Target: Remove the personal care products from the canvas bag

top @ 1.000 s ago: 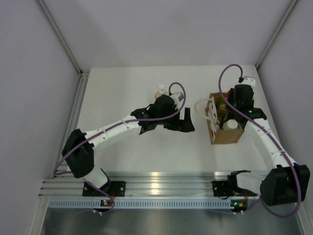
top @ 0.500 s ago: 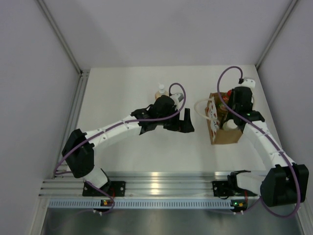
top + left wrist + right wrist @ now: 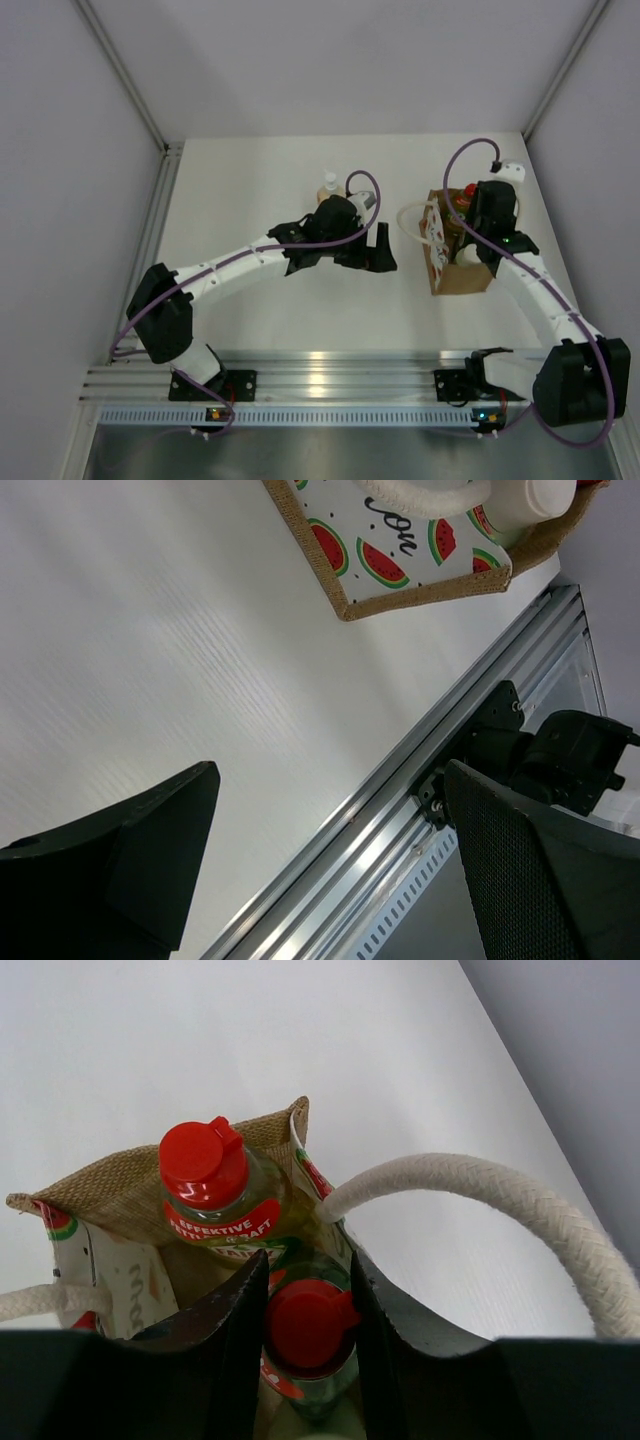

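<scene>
**Newly closed: the right gripper [image 3: 308,1280]**

It clamps the dark green bottle with a red cap [image 3: 305,1325], upright inside the small brown canvas bag with white rope handles [image 3: 110,1185], just beside the yellow red-capped bottle [image 3: 215,1185]. The left gripper [image 3: 330,775] hangs open above the white table [image 3: 150,630].

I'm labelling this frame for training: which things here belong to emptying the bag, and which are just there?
Job:
canvas bag
right gripper, shut on a red-capped bottle
second red-capped bottle
white-capped bottle in the bag
cream bottle standing outside

Just there:
left gripper, open and empty
aluminium rail
</scene>
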Motion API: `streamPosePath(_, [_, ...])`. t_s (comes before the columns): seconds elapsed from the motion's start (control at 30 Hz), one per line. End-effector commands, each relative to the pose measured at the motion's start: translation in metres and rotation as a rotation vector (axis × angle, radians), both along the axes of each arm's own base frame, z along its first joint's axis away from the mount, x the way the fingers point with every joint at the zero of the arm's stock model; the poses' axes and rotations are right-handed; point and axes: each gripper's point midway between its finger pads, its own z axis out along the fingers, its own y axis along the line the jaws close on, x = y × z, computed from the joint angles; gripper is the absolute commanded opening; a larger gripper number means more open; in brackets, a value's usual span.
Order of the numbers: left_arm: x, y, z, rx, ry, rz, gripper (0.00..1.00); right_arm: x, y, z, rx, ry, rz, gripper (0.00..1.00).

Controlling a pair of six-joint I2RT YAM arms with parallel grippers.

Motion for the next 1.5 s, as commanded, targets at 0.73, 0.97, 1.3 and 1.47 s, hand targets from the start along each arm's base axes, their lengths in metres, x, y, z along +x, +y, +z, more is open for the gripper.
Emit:
streamPosePath(0.73, [-0.004,0.010,0.018,-0.035,-0.081,0.001,0.98,0.005,-0.001,0.083,-0.017,-0.307,0.050,0.00])
streamPosePath(0.97, [-0.001,0.017,0.025,-0.034,-0.116,0.029,0.98,0.004,-0.001,0.094,-0.028,-0.329,0.055,0.00])
streamPosePath(1.3, [0.004,0.036,0.034,-0.025,-0.175,0.108,0.98,0.003,0.001,0.110,-0.019,-0.362,0.067,0.00])
streamPosePath(1.47, [0.003,0.036,0.032,-0.024,-0.167,0.104,0.98,0.009,0.004,0.096,-0.016,-0.331,0.077,0.00])
